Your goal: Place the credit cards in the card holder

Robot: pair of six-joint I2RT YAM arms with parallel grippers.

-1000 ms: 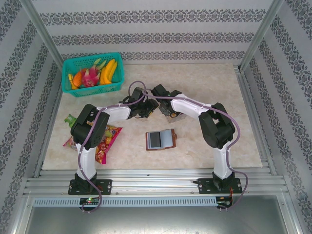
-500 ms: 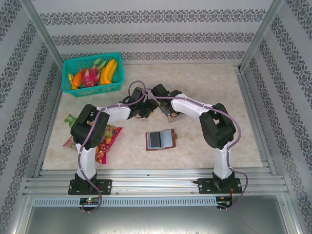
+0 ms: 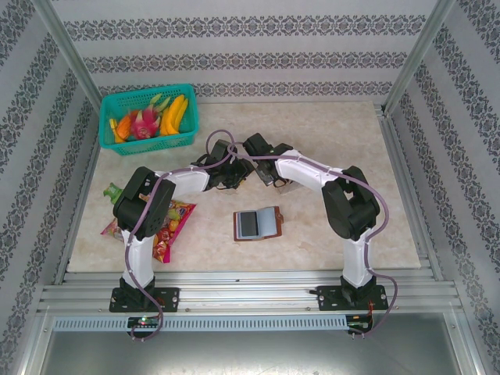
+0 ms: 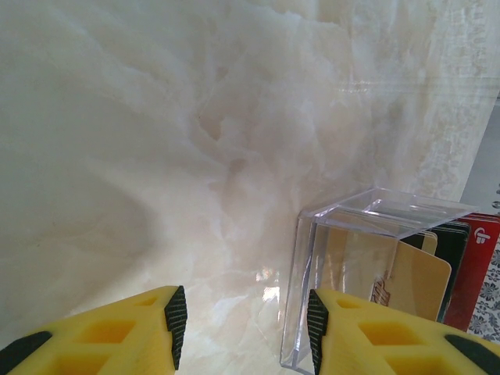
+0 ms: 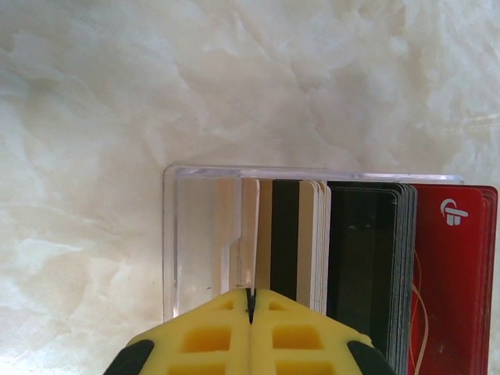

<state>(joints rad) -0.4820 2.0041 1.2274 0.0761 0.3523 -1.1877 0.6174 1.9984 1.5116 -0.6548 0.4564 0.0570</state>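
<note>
My right gripper is fully closed, its fingertips meeting at the edge of the credit cards, which stand upright in the clear stand. I cannot confirm a pinch. My left gripper is half open beside that stand. The card holder lies open, nearer my bases.

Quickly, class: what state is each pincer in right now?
Left pincer: open, holding nothing.
Right pincer: closed, apparently pinching a pale credit card in the clear stand.
</note>
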